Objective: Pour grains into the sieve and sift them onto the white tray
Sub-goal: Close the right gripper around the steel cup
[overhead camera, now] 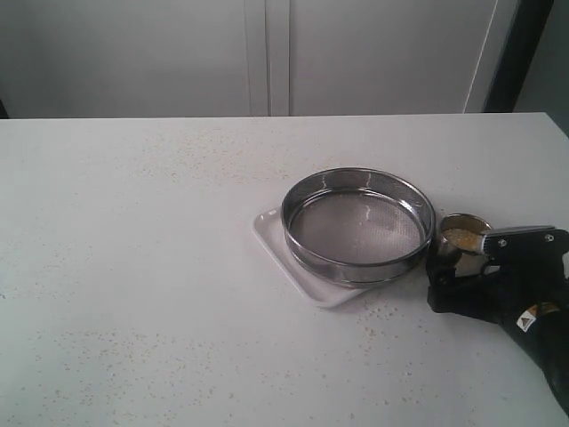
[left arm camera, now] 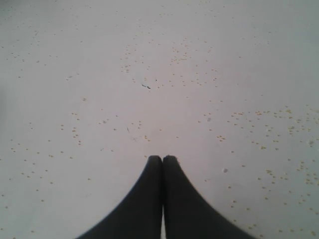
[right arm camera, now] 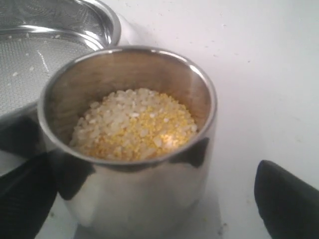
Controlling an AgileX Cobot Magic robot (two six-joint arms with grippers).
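The grains (right arm camera: pixel 134 124) lie in a steel cup (overhead camera: pixel 463 233) at the sieve's (overhead camera: pixel 358 227) three o'clock, just beside its rim. The sieve rests on the white tray (overhead camera: pixel 274 233), which juts out at eight o'clock. The right claw (right arm camera: pixel 152 196) is spread around the cup; the left claw (left arm camera: pixel 162 159) is pressed together above the speckled counter (overhead camera: pixel 133 267).

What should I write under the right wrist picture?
Open right gripper straddling a steel cup of grains, beside the sieve.

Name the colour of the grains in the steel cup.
Golden-yellow mixed with pale whitish grains; clearest in the right wrist view.
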